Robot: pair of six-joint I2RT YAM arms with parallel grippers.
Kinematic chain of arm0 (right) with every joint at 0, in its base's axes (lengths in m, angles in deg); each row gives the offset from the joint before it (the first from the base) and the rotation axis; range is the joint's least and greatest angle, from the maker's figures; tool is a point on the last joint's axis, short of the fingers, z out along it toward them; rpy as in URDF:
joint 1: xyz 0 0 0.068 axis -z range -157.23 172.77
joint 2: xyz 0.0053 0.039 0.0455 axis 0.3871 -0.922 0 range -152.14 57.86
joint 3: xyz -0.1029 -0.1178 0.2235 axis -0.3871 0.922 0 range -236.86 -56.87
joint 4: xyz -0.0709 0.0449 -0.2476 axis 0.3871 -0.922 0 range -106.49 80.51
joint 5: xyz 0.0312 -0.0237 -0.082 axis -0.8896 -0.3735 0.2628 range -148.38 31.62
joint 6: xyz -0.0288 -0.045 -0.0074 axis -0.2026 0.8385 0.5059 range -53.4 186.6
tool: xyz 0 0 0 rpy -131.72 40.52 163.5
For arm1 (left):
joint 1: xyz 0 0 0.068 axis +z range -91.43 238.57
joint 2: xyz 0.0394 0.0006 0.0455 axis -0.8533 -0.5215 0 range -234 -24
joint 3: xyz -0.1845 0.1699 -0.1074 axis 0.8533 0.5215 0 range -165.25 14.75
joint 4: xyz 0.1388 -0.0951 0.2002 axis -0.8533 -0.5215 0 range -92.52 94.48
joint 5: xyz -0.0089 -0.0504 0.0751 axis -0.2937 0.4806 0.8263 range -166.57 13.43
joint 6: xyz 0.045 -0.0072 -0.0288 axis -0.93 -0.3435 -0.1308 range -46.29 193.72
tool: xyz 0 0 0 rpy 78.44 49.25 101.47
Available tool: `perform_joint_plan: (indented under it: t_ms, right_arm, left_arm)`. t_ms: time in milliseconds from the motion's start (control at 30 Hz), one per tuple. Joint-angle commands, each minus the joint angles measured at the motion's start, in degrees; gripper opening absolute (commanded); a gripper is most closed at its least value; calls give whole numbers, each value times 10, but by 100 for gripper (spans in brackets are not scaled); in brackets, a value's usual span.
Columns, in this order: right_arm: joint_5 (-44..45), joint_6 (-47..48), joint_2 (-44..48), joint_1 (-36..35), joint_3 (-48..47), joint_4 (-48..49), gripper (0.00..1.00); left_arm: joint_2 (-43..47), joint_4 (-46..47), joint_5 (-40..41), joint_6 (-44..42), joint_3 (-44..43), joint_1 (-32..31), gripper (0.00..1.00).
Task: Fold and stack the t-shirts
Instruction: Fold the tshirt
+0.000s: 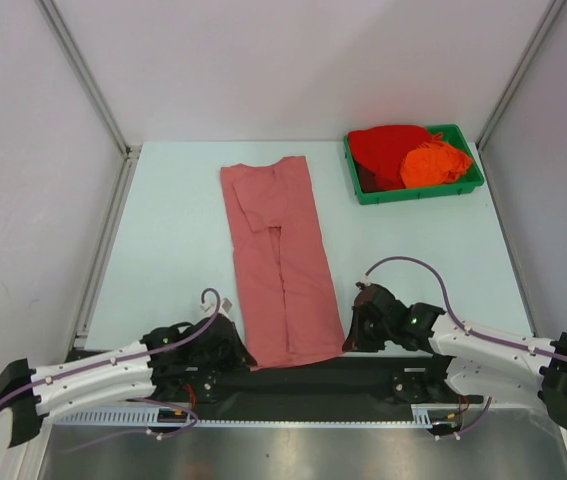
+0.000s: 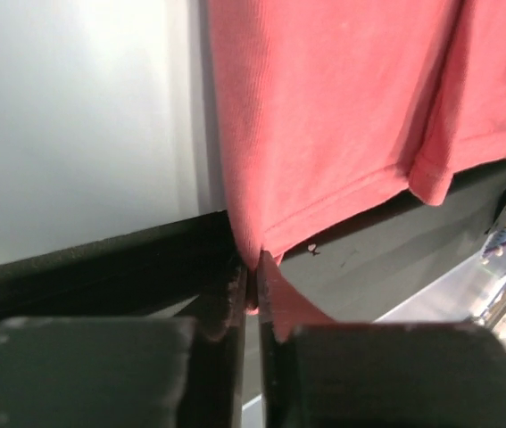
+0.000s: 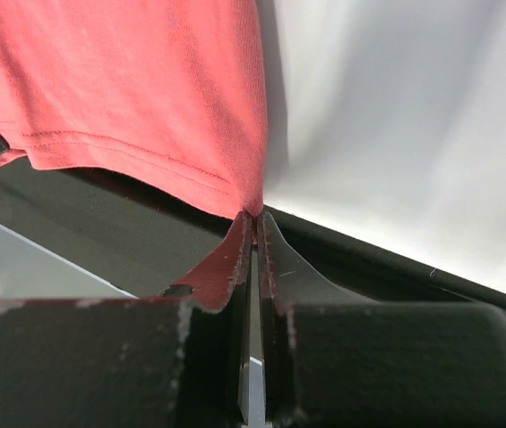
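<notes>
Standing here, I can read no writing, label, brand or number, neither on the long dusty-pink cloth t-shirt (image 1: 278, 260) nor on the green plastic tray (image 1: 418, 193). A small pale tag (image 1: 228, 303) just left of the shirt's near end may carry print, but it is too small to tell.

Large salmon t-shirt (image 1: 278, 260): folded lengthwise, flat strip, centre, hem nearest. Bright red t-shirt (image 1: 388, 148), orange t-shirt (image 1: 433, 163): crumpled together in green tray (image 1: 418, 193), far right.

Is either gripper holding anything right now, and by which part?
Both hold the salmon t-shirt: the left gripper pinches its near left corner, the right gripper its near right corner.
</notes>
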Motion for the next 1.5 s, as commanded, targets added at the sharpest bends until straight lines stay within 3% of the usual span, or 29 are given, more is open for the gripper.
perform_joint_plan:
  t_ms: [0,267,433,567,667,767,933,1000,1100,1467]
  right_arm:
    - [5,11,9,-6,-17,-3,0]
    - [43,40,51,-66,-80,-44,0]
    - [44,4,57,-101,-69,-54,0]
    - [74,-9,67,-122,-77,-60,0]
    - [101,28,62,-104,-125,-69,0]
    - [67,97,16,-16,-184,-70,0]
    - [-31,192,-76,117,-267,-39,0]
    - [-54,233,-135,137,-309,-30,0]
    - [-75,273,-217,176,-347,-9,0]
    - [-128,332,-449,243,-533,9,0]
  left_arm:
    - [33,-19,-24,5,7,1,1]
    - [133,-154,-6,-13,-39,1,0]
    - [162,-165,-20,-13,-41,-1,0]
    - [163,-179,32,-54,-113,-1,0]
    - [123,-184,101,-100,-189,1,0]
    - [29,-183,118,-163,-260,28,0]
    - [-66,-140,40,-264,-299,185,0]
    - [-90,-118,-15,-307,-303,269,0]
    - [-150,-67,-57,-360,-320,347,0]
    - [-438,23,-121,-451,-460,450,0]
